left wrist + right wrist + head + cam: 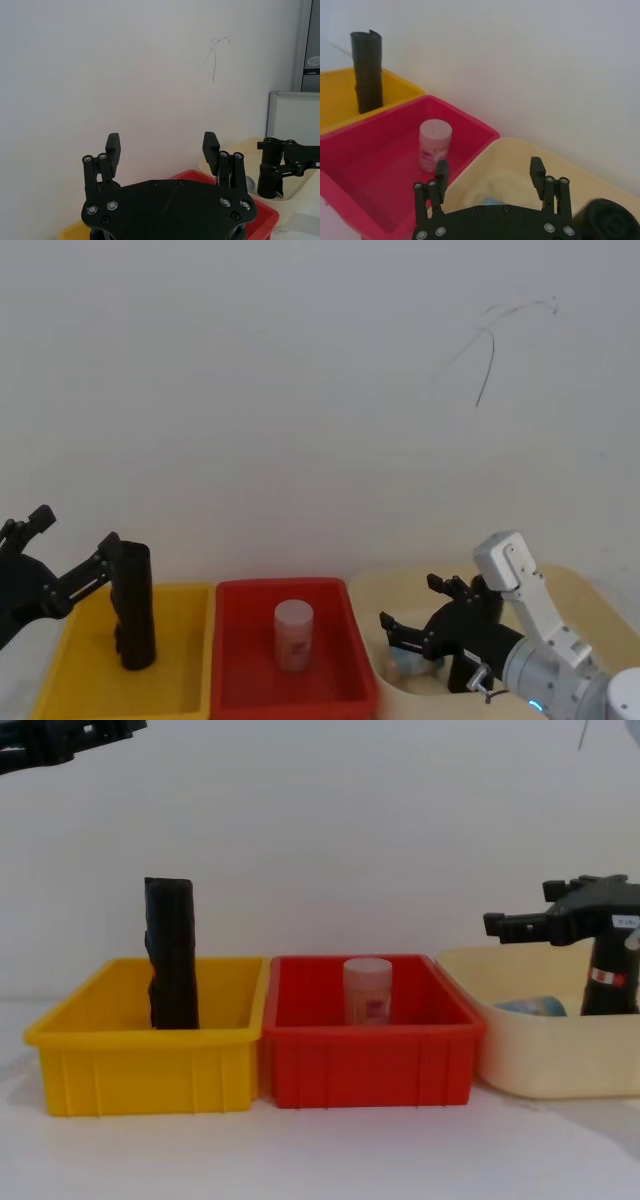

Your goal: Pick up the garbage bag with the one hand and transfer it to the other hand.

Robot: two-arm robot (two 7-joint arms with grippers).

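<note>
Head view. Three bins in a row on the white worktop [20, 670]: yellow bin [190, 680] on the left, red bin [330, 695] in the middle, cream bin [570, 585] on the right. A slim plain black roll [133, 605] stands upright in the yellow bin. A pale pink-and-white container [293, 635] stands in the red bin. The left end effector [75, 530] hangs over the yellow bin, released, its fingers spread, with both fingertips well clear of the top of the slim roll. The right end effector [410, 602], on a silver arm, sits over the cream bin, also released, its fingers pointing toward the red bin.

Left wrist view. The left end effector's fingers [113, 147] are wide apart with nothing between them. Beyond them are the corner of the red bin and the rim of the cream bin.

Right wrist view. The right end effector's jaws are spread and empty above the cream bin's floor. The garbage bag [607, 220], thick and black, sits in the cream bin just beside the end effector, outside its fingers. A small blue item [490, 200] lies in the same bin.

Chest view. The garbage bag stands upright at the far right of the cream bin with a red mark on its side. It rises above the rim, directly under the right end effector's body. The fingers point left, away from it.
</note>
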